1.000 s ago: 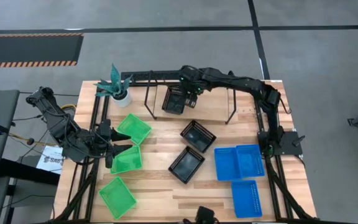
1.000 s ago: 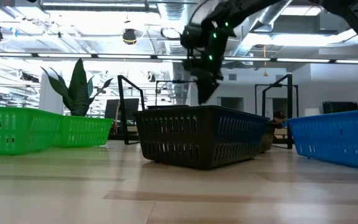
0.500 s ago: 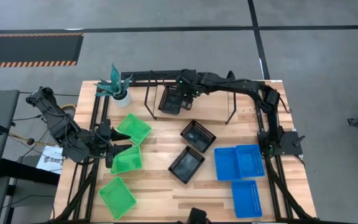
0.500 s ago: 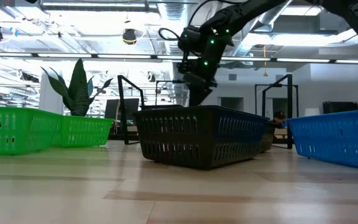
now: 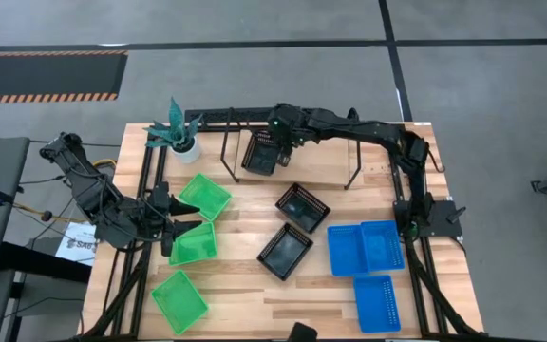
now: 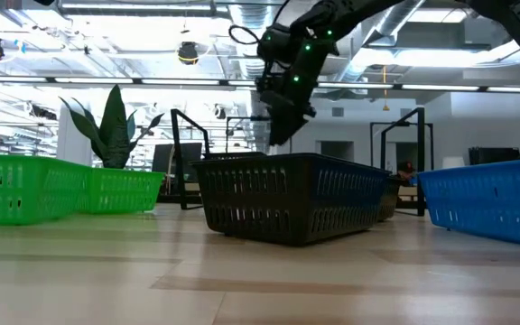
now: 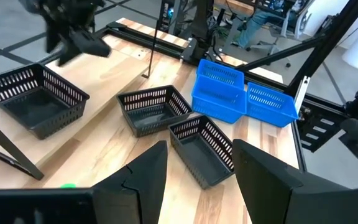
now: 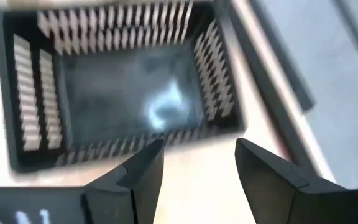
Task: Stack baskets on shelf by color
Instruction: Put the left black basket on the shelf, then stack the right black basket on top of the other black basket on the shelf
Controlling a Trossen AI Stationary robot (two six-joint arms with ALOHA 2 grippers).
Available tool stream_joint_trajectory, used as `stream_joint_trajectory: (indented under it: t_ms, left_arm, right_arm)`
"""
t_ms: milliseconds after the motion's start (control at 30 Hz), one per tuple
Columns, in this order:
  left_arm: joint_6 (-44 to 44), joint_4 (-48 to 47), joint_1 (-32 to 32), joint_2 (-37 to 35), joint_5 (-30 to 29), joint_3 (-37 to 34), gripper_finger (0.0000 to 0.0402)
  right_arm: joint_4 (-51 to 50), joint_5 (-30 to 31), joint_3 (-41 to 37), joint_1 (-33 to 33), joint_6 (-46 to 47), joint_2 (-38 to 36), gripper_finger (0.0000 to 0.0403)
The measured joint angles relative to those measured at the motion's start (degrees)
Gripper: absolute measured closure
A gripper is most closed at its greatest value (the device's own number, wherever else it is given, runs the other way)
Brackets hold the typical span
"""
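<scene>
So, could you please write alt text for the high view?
The right gripper hangs open over a black basket on the shelf. Two black baskets, three green and three blue lie on the table; the left gripper waits by the green ones.

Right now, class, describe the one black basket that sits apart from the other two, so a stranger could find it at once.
Find the shelf along the table's far edge. On its wooden board, below the open right gripper, sits a black basket. It is the only basket on the shelf; every other one lies on the tabletop.
</scene>
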Motion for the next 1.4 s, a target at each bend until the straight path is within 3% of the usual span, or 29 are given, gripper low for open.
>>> stream_joint_trajectory:
  t_ms: [167,367,633,1167,1400]
  left_arm:
    - [1.01,-0.10,0.02,0.00,-0.96,-0.02,0.0232]
    - [0.67,-0.08,0.02,0.00,-0.83,0.00,0.0232]
    - [0.63,-0.01,0.02,0.00,-0.67,-0.02,0.0232]
    - [0.41,0.00,0.02,0.00,-0.98,-0.02,0.0232]
    - [-0.14,0.00,0.02,0.00,-0.96,-0.02,0.0232]
  right_arm:
    - [-2.20,-0.17,-0.11,-0.29,0.63,4.12,0.0182]
    - [2.19,-0.04,-0.12,-1.88,0.20,9.15,0.0182]
    - [3.39,4.42,1.38,-2.29,-0.37,9.90,0.0182]
    - [12.06,4.68,3.62,-2.05,-2.19,9.90,0.0182]
    - [7.92,16.68,3.69,-0.91,-5.42,7.45,0.0182]
